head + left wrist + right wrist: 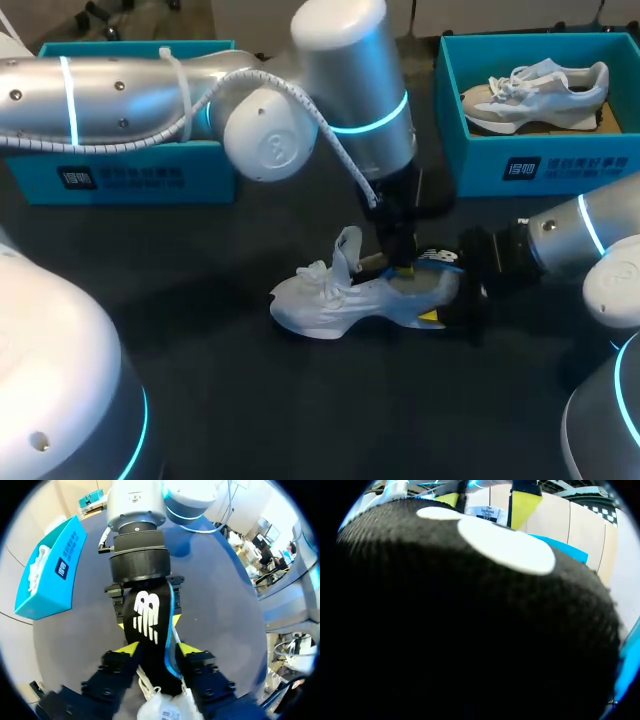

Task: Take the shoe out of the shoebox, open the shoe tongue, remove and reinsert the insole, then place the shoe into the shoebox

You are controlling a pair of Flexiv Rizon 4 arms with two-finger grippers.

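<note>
Looking down from the head cam, starting on the left: one blue shoebox (pixel 120 175) is sitting at the back left of the dark table (pixel 250 400), and my left arm (pixel 120 95) is stretching across in front of it toward the middle. The white shoe (pixel 330 305) is lying out on the table near the centre, not in either box, with its toe pointing left and its tongue and laces sticking up.

My left gripper (pixel 402 262) is coming straight down at the shoe's opening. Its wrist cam is showing the black insole (pixel 146 617) with the white logo running between its yellow-tipped fingers (pixel 127 649). Both are pressing on it from either side, so I'm calling that clamped on the insole.

My right gripper (pixel 450 295) is sitting just right of that, at the heel end of the shoe, with the far end of the insole reaching up to it. Its own cam is getting mostly black insole fabric, so I can't tell whether it's gripping anything.

At the back right, the second blue shoebox (pixel 540 160) is holding another pale sneaker (pixel 540 95), lying on its side.
</note>
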